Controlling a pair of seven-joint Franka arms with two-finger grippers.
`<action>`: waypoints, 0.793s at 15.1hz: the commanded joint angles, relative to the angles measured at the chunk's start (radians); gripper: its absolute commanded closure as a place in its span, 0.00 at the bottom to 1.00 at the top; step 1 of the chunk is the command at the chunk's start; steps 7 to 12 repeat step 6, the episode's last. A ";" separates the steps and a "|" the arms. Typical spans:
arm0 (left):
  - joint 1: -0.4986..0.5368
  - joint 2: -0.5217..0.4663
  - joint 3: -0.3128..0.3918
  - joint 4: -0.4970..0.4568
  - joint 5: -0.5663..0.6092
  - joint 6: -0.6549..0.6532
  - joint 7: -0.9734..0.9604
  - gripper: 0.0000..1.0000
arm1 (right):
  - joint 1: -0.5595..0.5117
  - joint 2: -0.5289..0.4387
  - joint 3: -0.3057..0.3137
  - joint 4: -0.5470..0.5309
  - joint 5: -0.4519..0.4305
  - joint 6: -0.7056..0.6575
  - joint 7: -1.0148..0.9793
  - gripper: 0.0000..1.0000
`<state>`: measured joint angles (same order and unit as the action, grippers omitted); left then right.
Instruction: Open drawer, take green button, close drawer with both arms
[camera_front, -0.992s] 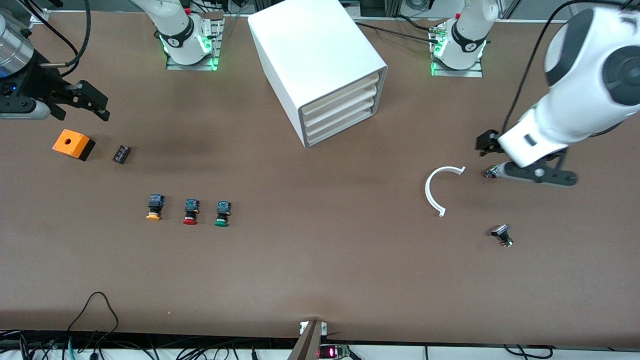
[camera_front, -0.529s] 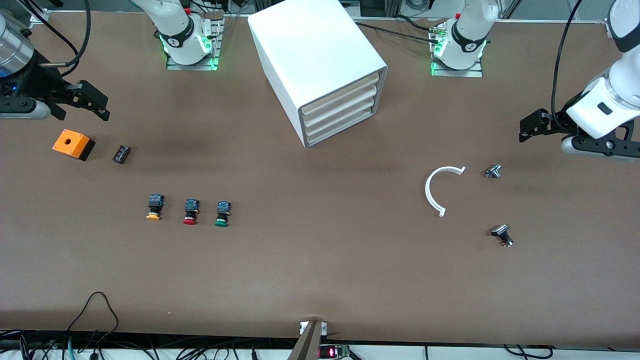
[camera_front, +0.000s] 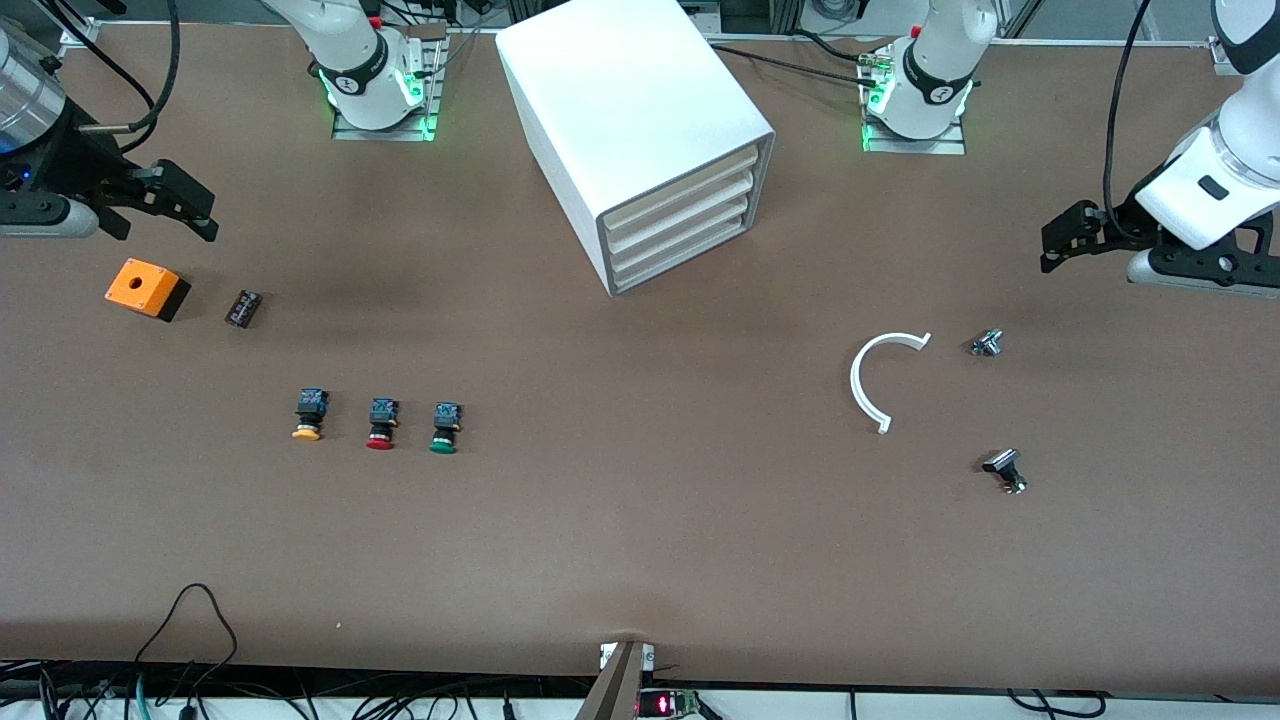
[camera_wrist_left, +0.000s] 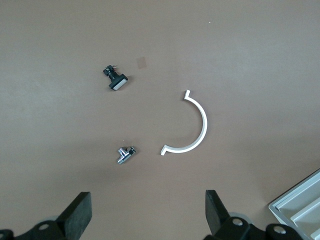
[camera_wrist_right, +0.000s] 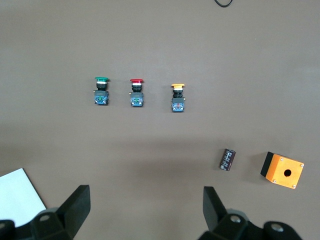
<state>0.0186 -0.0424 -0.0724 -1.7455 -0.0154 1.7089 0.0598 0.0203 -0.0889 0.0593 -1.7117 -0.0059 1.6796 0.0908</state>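
The white cabinet (camera_front: 640, 110) stands near the robots' bases; its corner shows in the left wrist view (camera_wrist_left: 300, 212) and the right wrist view (camera_wrist_right: 20, 197). All four drawers are shut, the lowest drawer (camera_front: 688, 262) included. The green button (camera_front: 443, 428) lies on the table toward the right arm's end, beside a red-capped one (camera_front: 381, 425) and a yellow-capped one (camera_front: 309, 415); it also shows in the right wrist view (camera_wrist_right: 101, 91). My left gripper (camera_front: 1062, 240) (camera_wrist_left: 147, 212) is open and empty above the table at the left arm's end. My right gripper (camera_front: 205, 215) (camera_wrist_right: 145, 207) is open and empty, waiting above the orange box.
A white curved strip (camera_front: 875, 380), a small metal part (camera_front: 986, 343) and a small black part (camera_front: 1004, 468) lie toward the left arm's end. An orange box (camera_front: 145, 288) and a small dark component (camera_front: 243, 307) lie toward the right arm's end.
My left gripper has risen a little and moved toward the left arm's end of the table; the small metal part stays on the table. The right arm has not moved.
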 joint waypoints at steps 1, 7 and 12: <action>-0.005 -0.008 0.000 0.018 -0.009 -0.026 0.008 0.00 | 0.010 -0.009 -0.010 0.012 -0.014 -0.018 -0.014 0.00; 0.001 -0.010 0.005 0.023 -0.009 -0.028 0.015 0.00 | 0.010 -0.009 -0.016 0.015 -0.008 -0.018 -0.016 0.00; 0.001 -0.010 0.005 0.023 -0.009 -0.028 0.015 0.00 | 0.010 -0.009 -0.016 0.015 -0.008 -0.018 -0.016 0.00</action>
